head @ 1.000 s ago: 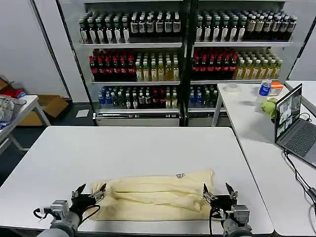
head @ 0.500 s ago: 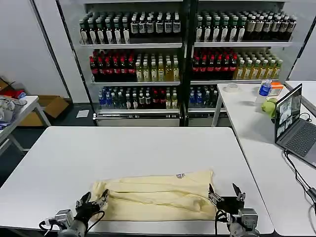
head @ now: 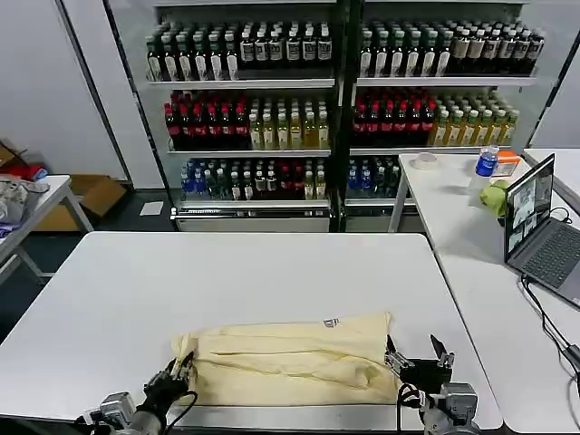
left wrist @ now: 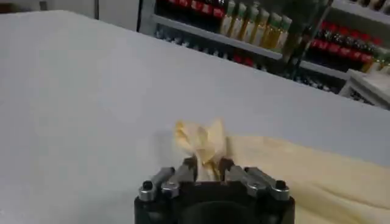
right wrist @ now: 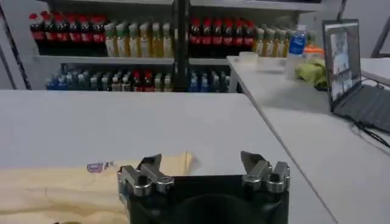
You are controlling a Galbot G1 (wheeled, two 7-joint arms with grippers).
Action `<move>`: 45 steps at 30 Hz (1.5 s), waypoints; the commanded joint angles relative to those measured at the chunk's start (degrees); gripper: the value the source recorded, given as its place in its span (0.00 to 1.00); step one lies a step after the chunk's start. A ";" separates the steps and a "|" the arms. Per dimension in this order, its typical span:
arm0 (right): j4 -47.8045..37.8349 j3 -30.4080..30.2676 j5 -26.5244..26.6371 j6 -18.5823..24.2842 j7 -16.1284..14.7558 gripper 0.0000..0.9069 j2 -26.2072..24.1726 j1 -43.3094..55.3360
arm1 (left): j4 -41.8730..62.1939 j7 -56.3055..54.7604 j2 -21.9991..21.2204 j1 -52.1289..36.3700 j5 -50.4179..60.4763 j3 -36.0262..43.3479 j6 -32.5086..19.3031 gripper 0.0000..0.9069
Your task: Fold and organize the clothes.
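The clothes (head: 290, 358) are one cream garment lying as a long folded band across the near part of the white table (head: 254, 272), with a small dark label (head: 331, 323) on its far edge. My left gripper (head: 178, 373) is at the band's left end, shut on a bunched tip of the cream fabric (left wrist: 201, 137); that tip stands up between the left gripper (left wrist: 206, 165) jaws. My right gripper (head: 418, 356) sits open just past the band's right end, by the table's front edge. From the right wrist, the right gripper (right wrist: 200, 163) holds nothing, and the clothes (right wrist: 55, 185) lie beside one finger.
A second white table (head: 471, 245) to the right carries an open laptop (head: 539, 231), a water bottle (head: 487, 163) and a green object. Shelves of bottles (head: 335, 100) stand behind. A small table (head: 36, 204) with a whitish cloth heap is at far left.
My left gripper moved in to the garment's left end and went from open to shut on it. The right gripper drifted slightly right and nearer, still open.
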 commanded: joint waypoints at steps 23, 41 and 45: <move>-0.21 0.98 2.30 0.18 -0.15 1.00 -3.42 1.77 | 12.82 4.31 16.85 -6.60 -20.09 -30.31 3.81 0.01; -0.04 0.47 2.48 -0.07 -0.11 1.00 -5.18 1.67 | -14.60 2.30 3.50 -2.23 -28.82 -17.30 8.06 0.01; -0.09 0.44 2.53 -0.06 -0.14 1.00 -5.58 1.72 | -17.36 0.59 1.72 -2.32 -30.92 -12.18 8.28 0.01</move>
